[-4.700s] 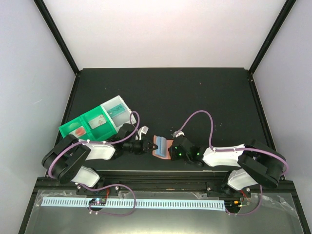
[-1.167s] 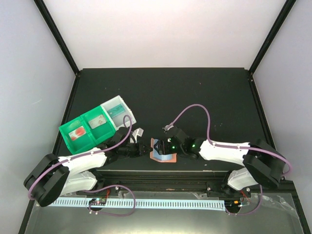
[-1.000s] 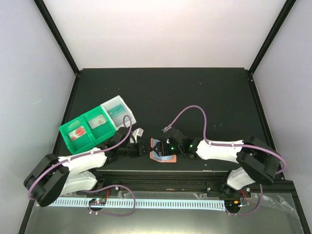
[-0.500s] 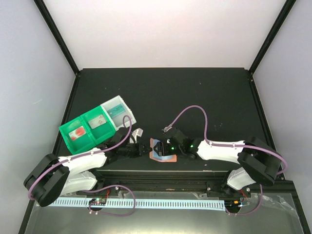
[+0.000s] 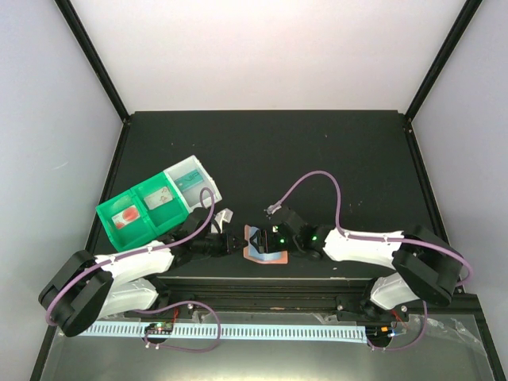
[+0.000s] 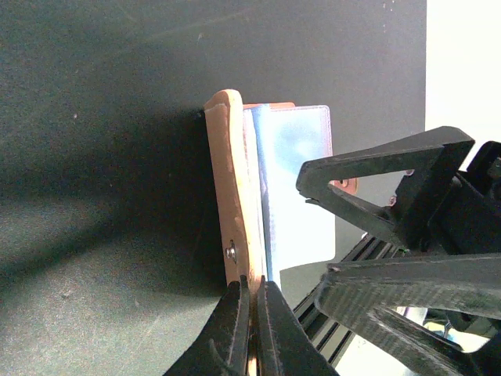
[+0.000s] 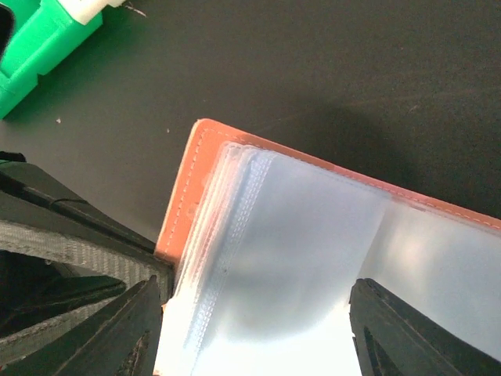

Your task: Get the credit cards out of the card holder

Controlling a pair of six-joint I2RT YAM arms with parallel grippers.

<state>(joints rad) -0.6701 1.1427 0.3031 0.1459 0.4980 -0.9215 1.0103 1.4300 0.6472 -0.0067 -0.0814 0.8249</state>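
Left wrist: card holder (image 6: 232, 196) between jaws

- The whole table (image 5: 317, 151) is viewed from high behind its near edge by the top external camera, faced downward; the card holder (image 5: 268, 259) is seen small.
- The card holder is viewed edge-on, close, from the left wrist.
- Its open inside is viewed even closer from the right wrist.
- The card holder is shared by all views; the green tray (image 5: 135, 210) left of it, by top and right wrist.
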